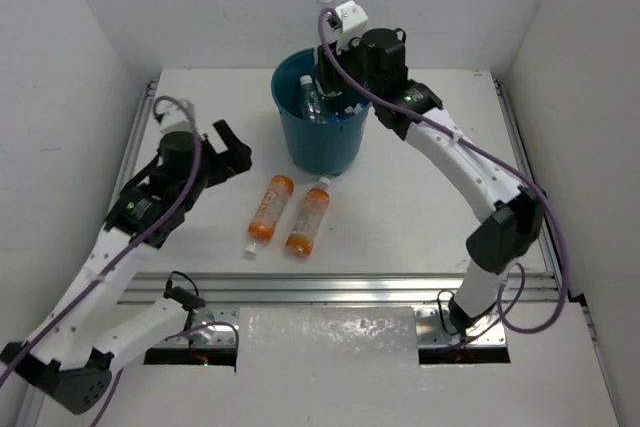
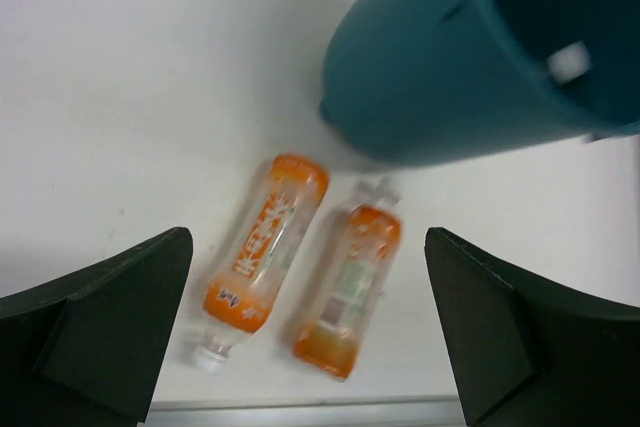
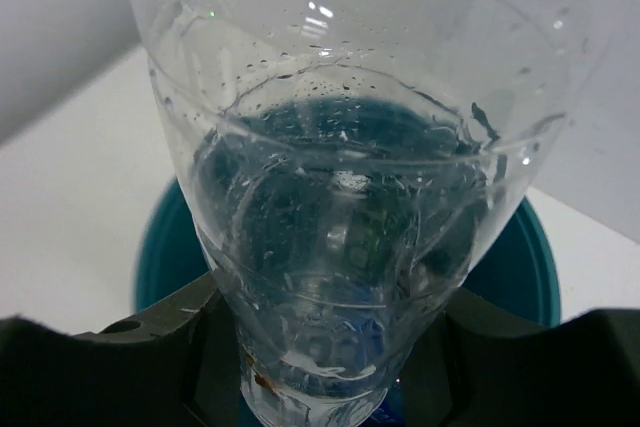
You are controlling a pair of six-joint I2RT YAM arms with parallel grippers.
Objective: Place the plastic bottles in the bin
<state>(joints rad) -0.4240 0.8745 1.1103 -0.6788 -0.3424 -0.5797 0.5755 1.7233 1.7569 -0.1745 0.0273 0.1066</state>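
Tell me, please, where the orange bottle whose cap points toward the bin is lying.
In the top view that orange bottle lies on the table near the middle, just in front of the bin, immediately right of the other orange bottle.

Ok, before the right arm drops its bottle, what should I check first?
1. Grip: right gripper shut on the clear bottle: ok.
2. Aim: clear bottle above the bin opening, by the wrist view: ok.
3. Room: bottles inside already, depth hidden: cannot tell.
4. Clearance: left gripper open, apart from the bin: ok.
5. Remaining: two orange bottles lying on the table, outside the bin: not ok.
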